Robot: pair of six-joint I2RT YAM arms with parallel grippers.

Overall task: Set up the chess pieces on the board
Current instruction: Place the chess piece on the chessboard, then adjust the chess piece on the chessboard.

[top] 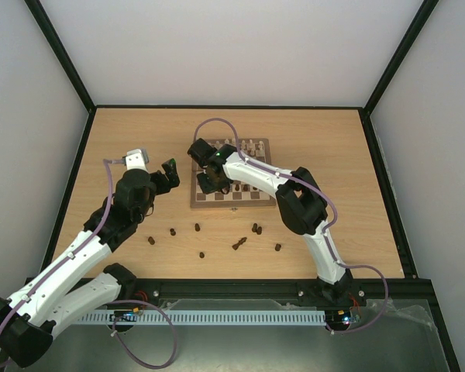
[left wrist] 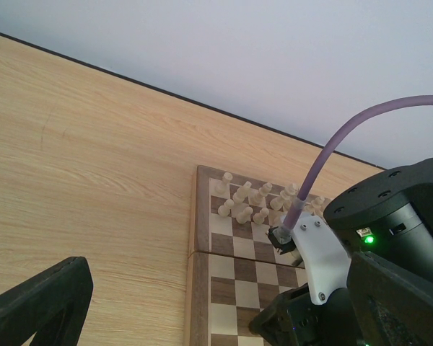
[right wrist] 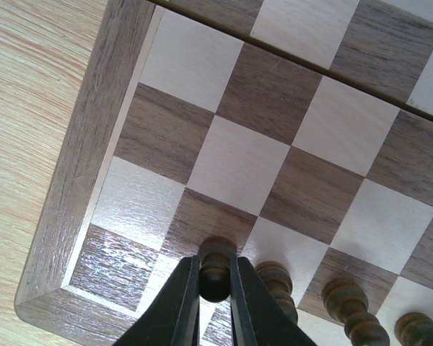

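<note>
Held dark piece (right wrist: 215, 278) base hidden between right gripper (right wrist: 214, 261) fingers; other dark pieces (right wrist: 352, 308) cut off, 5 o'clock; table pieces (top: 239, 243) types unreadable.

Brown-cream checkered board (right wrist: 78, 189); apparently dark-brown pieces (right wrist: 346, 301)

board (top: 252, 200) on table (top: 333, 155) | loose pieces (top: 197, 228) before it | piece (right wrist: 216, 249) in right hand (right wrist: 215, 265) over near-left corner, maybe touching

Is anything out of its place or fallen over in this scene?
Yes. Several dark pieces sit loose on the table, on the near side of the board; the middle piece seems to lie on its side.
</note>
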